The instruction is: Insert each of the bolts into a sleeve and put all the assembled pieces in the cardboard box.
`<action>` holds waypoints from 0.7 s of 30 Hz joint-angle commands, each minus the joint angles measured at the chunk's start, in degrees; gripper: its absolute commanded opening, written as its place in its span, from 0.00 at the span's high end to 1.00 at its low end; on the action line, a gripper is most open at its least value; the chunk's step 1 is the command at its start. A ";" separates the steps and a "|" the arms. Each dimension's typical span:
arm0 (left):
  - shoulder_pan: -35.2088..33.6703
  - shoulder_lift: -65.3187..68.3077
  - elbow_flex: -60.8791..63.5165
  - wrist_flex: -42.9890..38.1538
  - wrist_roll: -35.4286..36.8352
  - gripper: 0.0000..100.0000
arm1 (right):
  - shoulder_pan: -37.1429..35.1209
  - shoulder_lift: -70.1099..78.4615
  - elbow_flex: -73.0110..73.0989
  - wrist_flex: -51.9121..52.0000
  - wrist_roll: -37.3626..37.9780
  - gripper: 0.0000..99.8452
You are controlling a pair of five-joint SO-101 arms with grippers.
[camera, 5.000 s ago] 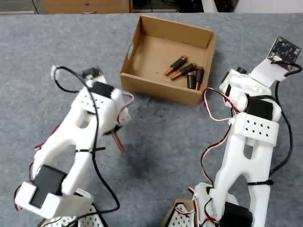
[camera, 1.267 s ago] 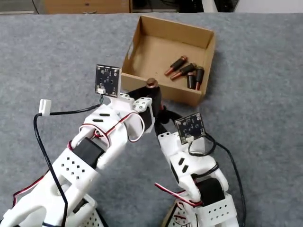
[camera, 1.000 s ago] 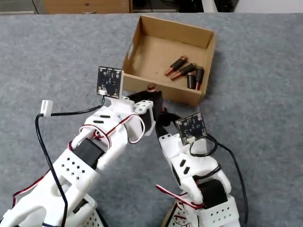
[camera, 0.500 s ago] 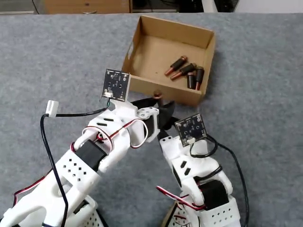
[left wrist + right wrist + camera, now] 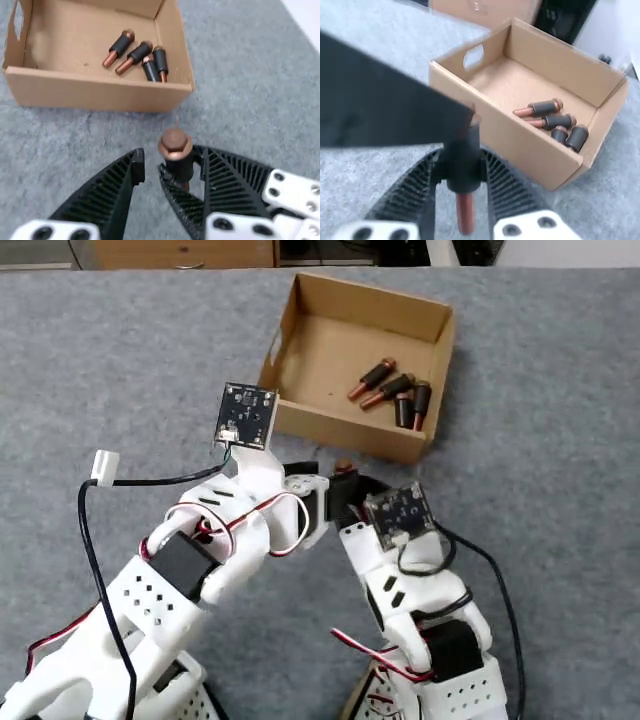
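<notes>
The right gripper [image 5: 462,156] is clamped on the black sleeve [image 5: 462,170]. The sleeve stands upright with the bolt [image 5: 174,146] through it, head on top and copper tip out below, above the table [image 5: 120,340] just before the near wall of the cardboard box [image 5: 340,432]. The left gripper [image 5: 150,170] has its fingers apart, and the sleeve is between them. Four assembled pieces [image 5: 395,392] lie inside the box by one side wall.
</notes>
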 commanded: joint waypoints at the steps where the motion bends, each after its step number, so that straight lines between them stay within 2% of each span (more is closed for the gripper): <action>1: 0.26 -1.54 -2.99 2.02 -0.09 0.81 | 1.10 -6.73 -5.32 -2.73 0.53 1.00; 5: 0.00 -1.71 -3.96 3.60 -0.09 0.81 | 1.89 -6.64 -7.08 -5.89 0.62 1.00; 12: -5.71 -1.71 -9.93 8.70 0.26 0.82 | 10.42 -6.37 -6.73 -14.24 0.26 1.00; 14: -6.86 -2.77 -11.34 11.52 0.26 0.88 | 11.74 -6.29 -6.73 -15.91 0.26 1.00; 16: -7.82 -4.88 -11.34 13.45 0.00 0.99 | 13.23 -6.29 -6.81 -18.37 0.26 1.00; 18: -8.88 -7.34 -9.67 15.03 -0.09 0.96 | 14.73 -6.20 -6.81 -21.63 0.26 1.00; 21: -12.66 -11.30 -5.01 15.65 -0.18 0.98 | 16.04 -4.09 -7.69 -25.58 0.26 1.00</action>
